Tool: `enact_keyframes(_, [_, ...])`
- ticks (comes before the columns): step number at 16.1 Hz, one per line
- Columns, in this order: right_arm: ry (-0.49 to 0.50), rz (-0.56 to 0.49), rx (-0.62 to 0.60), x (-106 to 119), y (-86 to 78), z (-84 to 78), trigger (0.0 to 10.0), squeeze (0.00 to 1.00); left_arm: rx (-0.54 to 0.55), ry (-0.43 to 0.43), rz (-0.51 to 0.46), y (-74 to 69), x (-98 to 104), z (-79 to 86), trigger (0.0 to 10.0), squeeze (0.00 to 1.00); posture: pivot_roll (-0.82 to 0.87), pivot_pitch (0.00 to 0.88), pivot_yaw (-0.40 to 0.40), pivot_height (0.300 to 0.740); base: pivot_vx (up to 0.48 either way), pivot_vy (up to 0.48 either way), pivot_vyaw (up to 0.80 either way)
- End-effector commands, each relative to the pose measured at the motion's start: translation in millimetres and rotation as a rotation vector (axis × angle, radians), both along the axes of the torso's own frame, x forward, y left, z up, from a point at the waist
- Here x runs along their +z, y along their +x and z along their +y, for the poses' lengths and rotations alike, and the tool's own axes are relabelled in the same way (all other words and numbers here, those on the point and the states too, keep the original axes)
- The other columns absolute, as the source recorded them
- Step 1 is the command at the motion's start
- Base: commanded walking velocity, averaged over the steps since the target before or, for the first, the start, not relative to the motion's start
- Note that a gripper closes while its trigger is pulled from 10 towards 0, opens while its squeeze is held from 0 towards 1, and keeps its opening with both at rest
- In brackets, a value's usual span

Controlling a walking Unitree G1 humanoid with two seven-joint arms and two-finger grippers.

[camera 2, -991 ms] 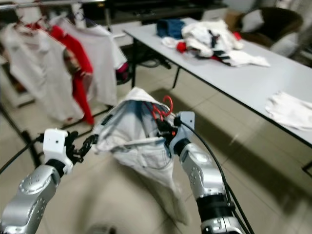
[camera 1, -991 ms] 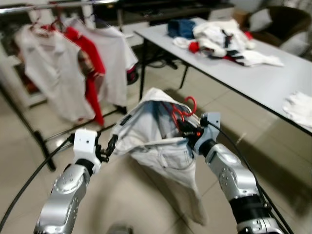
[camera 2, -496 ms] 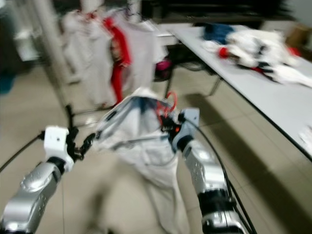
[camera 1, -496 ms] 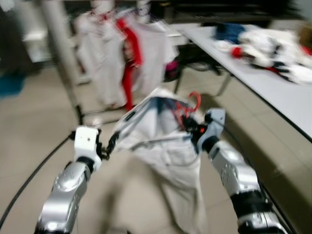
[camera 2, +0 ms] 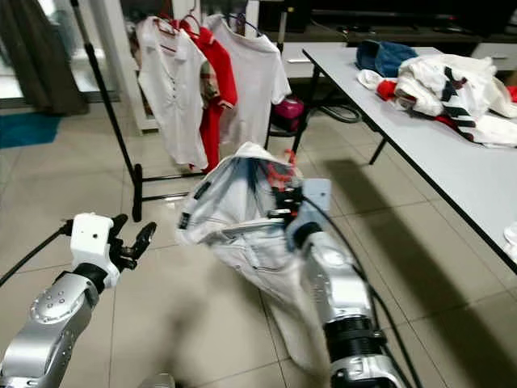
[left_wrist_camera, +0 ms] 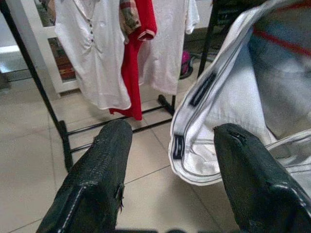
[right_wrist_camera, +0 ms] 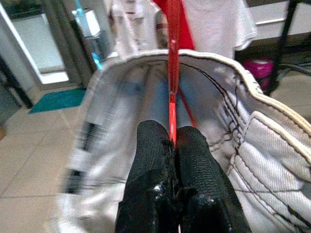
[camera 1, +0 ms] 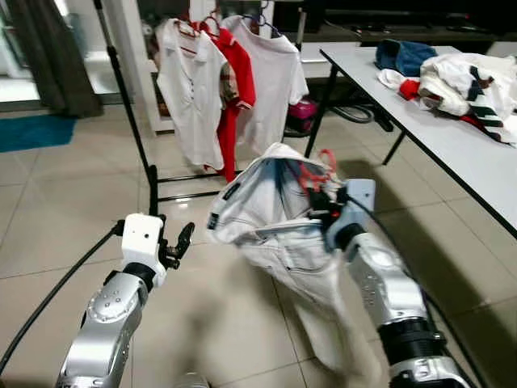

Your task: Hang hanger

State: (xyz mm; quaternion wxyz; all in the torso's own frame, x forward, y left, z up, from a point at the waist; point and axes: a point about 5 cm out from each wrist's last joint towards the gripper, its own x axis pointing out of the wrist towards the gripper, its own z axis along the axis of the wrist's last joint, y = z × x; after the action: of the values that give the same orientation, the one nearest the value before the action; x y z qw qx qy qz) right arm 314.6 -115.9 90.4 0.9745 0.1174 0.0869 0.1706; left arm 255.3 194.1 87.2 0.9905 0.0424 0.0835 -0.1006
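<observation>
One thin red wire hanger with pale stitched denim, pinched in right end effector; left end effector agape.

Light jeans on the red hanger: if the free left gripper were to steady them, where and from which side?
Probably the waistband edge on the robot's left of the light jeans, approached from the left. The band there stands open as a firm, thick rim facing the open left gripper, apart from it. The right gripper is shut on the red hanger at the far side.
</observation>
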Motion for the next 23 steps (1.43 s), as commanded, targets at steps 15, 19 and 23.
enact_keyframes(15, [0.18, -0.081, -0.024, 30, 11.6, -1.9, 10.0, 0.0, -0.015, 0.01, -0.056, -1.4, 11, -0.2, 10.0, 0.0, 0.03, 0.0, -0.057, 0.74, 0.304, 0.0, 0.16])
enact_keyframes(19, [0.166, -0.084, -0.007, 29, 11.4, 0.4, 10.0, 0.0, -0.013, 0.007, -0.06, 0.3, 12, 0.0, 10.0, 0.0, 0.03, 0.0, -0.057, 0.74, 0.319, 0.0, 0.0])
enact_keyframes(23, [0.173, -0.061, 0.021, 27, 9.8, 2.7, 10.0, 0.0, -0.02, 0.002, -0.061, 0.2, 12, -1.5, 10.0, 0.0, 0.03, 0.0, -0.062, 0.74, 0.318, 0.0, 0.2])
